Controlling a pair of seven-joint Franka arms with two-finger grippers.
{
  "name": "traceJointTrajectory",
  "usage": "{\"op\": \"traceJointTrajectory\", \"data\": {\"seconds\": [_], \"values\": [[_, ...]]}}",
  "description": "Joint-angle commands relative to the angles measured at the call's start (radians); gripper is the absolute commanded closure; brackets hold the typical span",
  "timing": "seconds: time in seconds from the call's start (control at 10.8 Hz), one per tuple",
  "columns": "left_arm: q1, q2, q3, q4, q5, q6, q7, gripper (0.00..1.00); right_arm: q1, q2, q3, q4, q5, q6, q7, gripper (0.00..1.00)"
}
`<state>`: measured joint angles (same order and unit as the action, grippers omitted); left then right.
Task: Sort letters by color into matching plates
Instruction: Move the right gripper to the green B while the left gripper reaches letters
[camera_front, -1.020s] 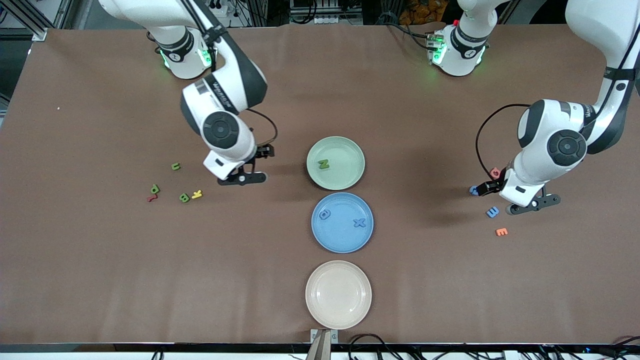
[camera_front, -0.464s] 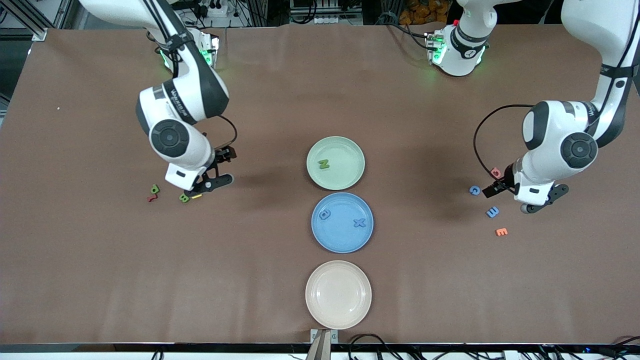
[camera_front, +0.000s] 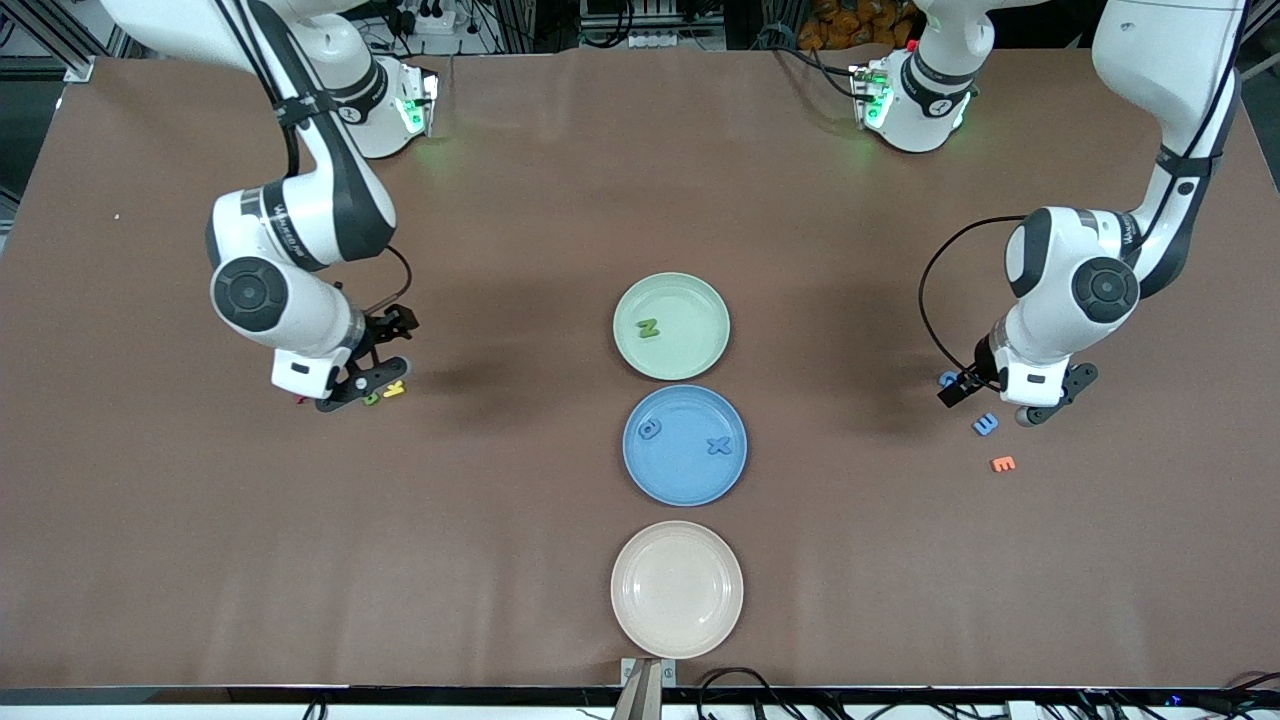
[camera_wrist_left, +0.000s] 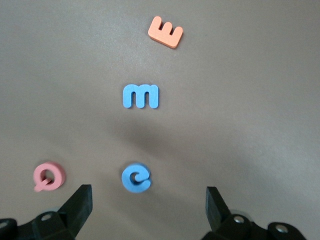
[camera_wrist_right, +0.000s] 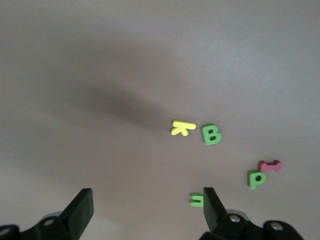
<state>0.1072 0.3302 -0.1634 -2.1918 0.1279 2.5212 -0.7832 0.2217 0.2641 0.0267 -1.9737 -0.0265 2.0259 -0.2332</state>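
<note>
- Here the right gripper (camera_wrist_right: 145, 210) hung over the cluster of letters at the right arm's end of the worktop (camera_front: 500, 560), its fingers spread wide and holding nothing.
- In the right wrist view a yellow K (camera_wrist_right: 182, 128) lay just beside a green B (camera_wrist_right: 211, 134); a green p (camera_wrist_right: 256, 178) sat next to a red letter (camera_wrist_right: 270, 165), and another green letter (camera_wrist_right: 196, 199) lay just beside one fingertip — none of them was between the fingers.
- The left gripper (camera_wrist_left: 149, 210) hovered over the letters at the left arm's end, fingers equally wide and empty.
- A blue c (camera_wrist_left: 135, 178) lay on the worktop roughly centred between those fingers, a blue m (camera_wrist_left: 140, 96) farther out along the same line, then an orange E (camera_wrist_left: 165, 32); a pink Q (camera_wrist_left: 48, 176) lay off to the side, beside one finger.
- The green plate (camera_front: 700, 290) held a green N (camera_front: 648, 328).
- The blue plate (camera_front: 684, 480) — nearer the front camera, almost touching the green one — held a blue X (camera_front: 719, 446) and another blue letter (camera_front: 650, 429).
- The cream plate (camera_front: 677, 589) lay nearest the camera.
</note>
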Motion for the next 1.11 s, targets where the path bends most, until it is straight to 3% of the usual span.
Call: {"op": "traceJointTrajectory", "data": {"seconds": [0.0,0.46,1.02], "values": [[-0.001,0.024,0.013,-0.036,-0.05,0.122,-0.08,0.0,-0.074,-0.036,0.013,-0.057,-0.015,0.068,-0.119,0.09],[-0.012,0.079,0.015,-0.068,-0.048,0.229,-0.185,0.0,-0.136,-0.02,0.013,-0.14,-0.015,0.256,-0.205,0.11],[-0.011,0.096,0.021,-0.097,-0.047,0.263,-0.185,0.0,-0.148,0.053,-0.004,-0.208,-0.015,0.441,-0.327,0.24]]}}
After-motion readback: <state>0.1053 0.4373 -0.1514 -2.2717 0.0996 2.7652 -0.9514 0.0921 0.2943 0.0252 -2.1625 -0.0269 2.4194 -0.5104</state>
